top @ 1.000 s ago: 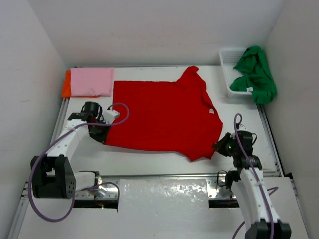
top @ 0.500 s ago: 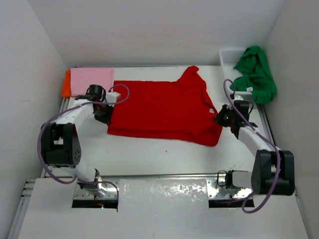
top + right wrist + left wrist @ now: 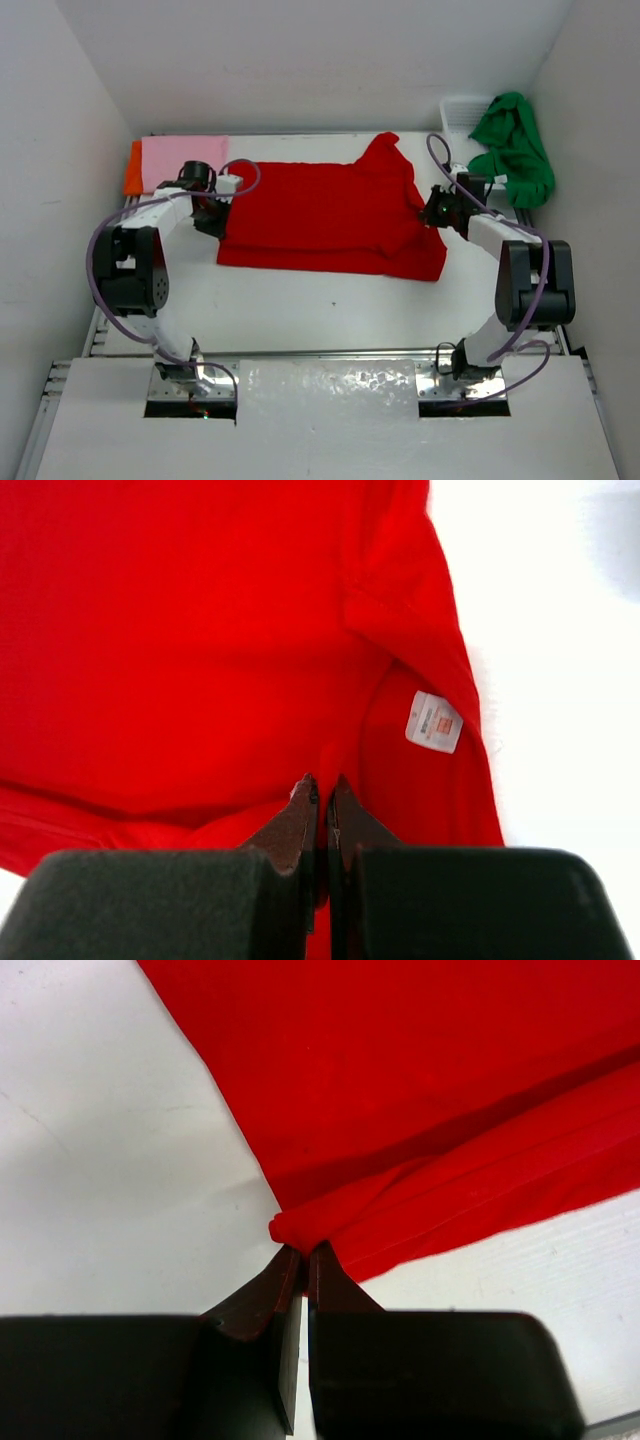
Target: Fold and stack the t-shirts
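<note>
Centrally, the red t-shirt (image 3: pixel 320 215) lies spread on the white desk (image 3: pixel 300 300), collar end to the right and one sleeve pointing toward the far edge. Its near long edge is partly doubled over, so layered cloth shows along the front. The left gripper (image 3: pixel 303 1255) is pinched closed on a bunched corner at the hem end. The right gripper (image 3: pixel 322 790) is clamped closed on red cloth near the collar, just beside a small white label (image 3: pixel 434 722). The arms reach in from opposite ends, holding the shirt between them.

The step in hand looks like a lengthwise fold. To do it well, both grippers should travel together at the same height and pace, keeping the cloth lightly taut so the crease comes out straight. The held edge wants laying flat on the shirt's body before either gripper lets go. Slack on one side would likely skew the fold.

Further out, a folded pink t-shirt (image 3: pixel 185 160) sits on a folded orange t-shirt (image 3: pixel 131 172) at the far left corner, just beside the red one. At the far right, the green t-shirt (image 3: pixel 515 145) hangs unfolded over a white basket (image 3: pixel 455 108). Plain white walls (image 3: pixel 300 60) enclose the desk on three sides, and metal rails (image 3: pixel 330 352) edge it.
</note>
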